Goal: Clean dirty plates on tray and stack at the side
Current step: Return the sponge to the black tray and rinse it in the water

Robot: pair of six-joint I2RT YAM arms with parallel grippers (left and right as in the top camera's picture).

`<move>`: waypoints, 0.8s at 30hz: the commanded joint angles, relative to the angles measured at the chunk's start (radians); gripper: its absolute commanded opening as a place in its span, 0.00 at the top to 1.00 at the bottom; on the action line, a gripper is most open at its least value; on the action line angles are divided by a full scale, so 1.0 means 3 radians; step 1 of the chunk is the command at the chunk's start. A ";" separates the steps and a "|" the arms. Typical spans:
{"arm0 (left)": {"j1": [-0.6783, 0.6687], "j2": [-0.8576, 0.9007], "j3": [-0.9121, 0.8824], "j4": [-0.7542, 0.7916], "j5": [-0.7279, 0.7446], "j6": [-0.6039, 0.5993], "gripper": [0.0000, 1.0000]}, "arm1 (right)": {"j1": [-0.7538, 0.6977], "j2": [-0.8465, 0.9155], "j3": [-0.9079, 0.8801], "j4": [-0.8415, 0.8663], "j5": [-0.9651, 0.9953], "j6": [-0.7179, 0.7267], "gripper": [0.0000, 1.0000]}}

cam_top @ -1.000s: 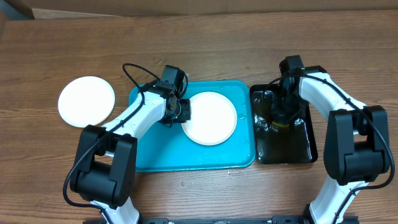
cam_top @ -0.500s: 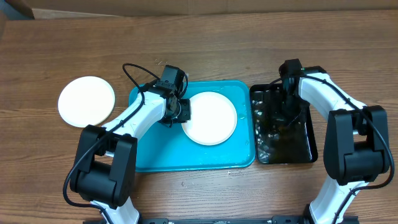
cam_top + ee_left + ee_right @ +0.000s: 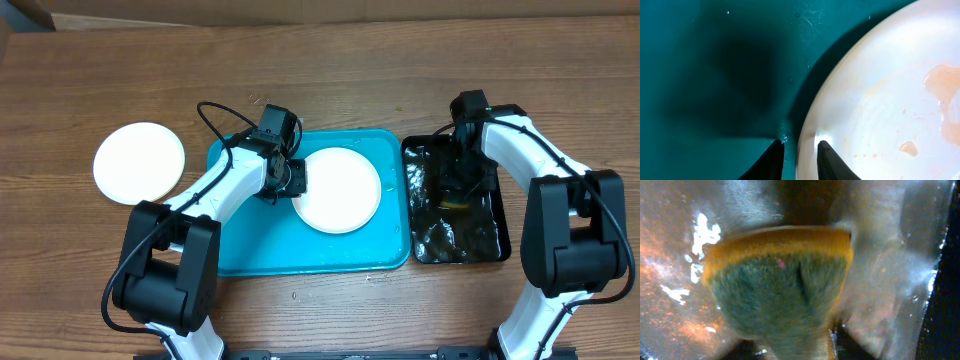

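Note:
One white plate (image 3: 340, 190) lies on the turquoise tray (image 3: 260, 245). In the left wrist view this plate (image 3: 880, 105) carries orange sauce smears (image 3: 942, 85). My left gripper (image 3: 292, 180) is part open over its left rim, one finger (image 3: 774, 160) outside over the tray (image 3: 715, 75) and the other on the plate's face. A second white plate (image 3: 140, 162) rests on the table to the left. My right gripper (image 3: 462, 188) is down in the black tray (image 3: 495, 240), shut on a yellow sponge (image 3: 780, 275) with a green scouring face.
The black tray holds water with glinting ripples (image 3: 702, 230) and stands close against the turquoise tray's right side. Bare wooden table (image 3: 330, 60) lies behind both trays and in front of them.
The right gripper has squeezed and eased the sponge inside the black tray, shifting slightly, and the water around it has been stirred. The left arm and both plates have not moved.

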 commanded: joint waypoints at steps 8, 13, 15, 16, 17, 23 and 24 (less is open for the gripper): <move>0.0013 0.0052 0.0053 0.0001 0.0024 0.0006 0.71 | -0.0041 -0.0020 0.0075 0.0262 0.0014 -0.0003 0.23; 0.0013 0.0052 0.0053 0.0000 0.0024 0.0006 0.70 | -0.0041 -0.0020 0.0075 0.0568 0.0031 0.0004 0.56; 0.0013 0.0052 0.0053 -0.0001 0.0024 0.0006 0.71 | -0.0041 -0.0020 0.0075 0.0547 0.0029 0.0004 0.96; 0.0013 0.0052 0.0053 0.0000 0.0024 0.0006 0.70 | -0.0041 -0.0020 0.0075 0.0543 0.0028 0.0003 0.96; 0.0013 0.0052 0.0053 0.0001 0.0024 0.0006 0.70 | -0.0041 -0.0020 0.0075 0.0546 0.0028 0.0003 0.87; 0.0011 0.0052 0.0053 0.0000 0.0024 0.0005 0.69 | -0.0061 -0.0028 0.0312 0.0313 0.0004 0.0001 0.41; 0.0011 0.0052 0.0053 -0.0001 0.0024 0.0005 0.68 | -0.0061 -0.0033 0.0390 0.0244 0.0005 0.0001 0.40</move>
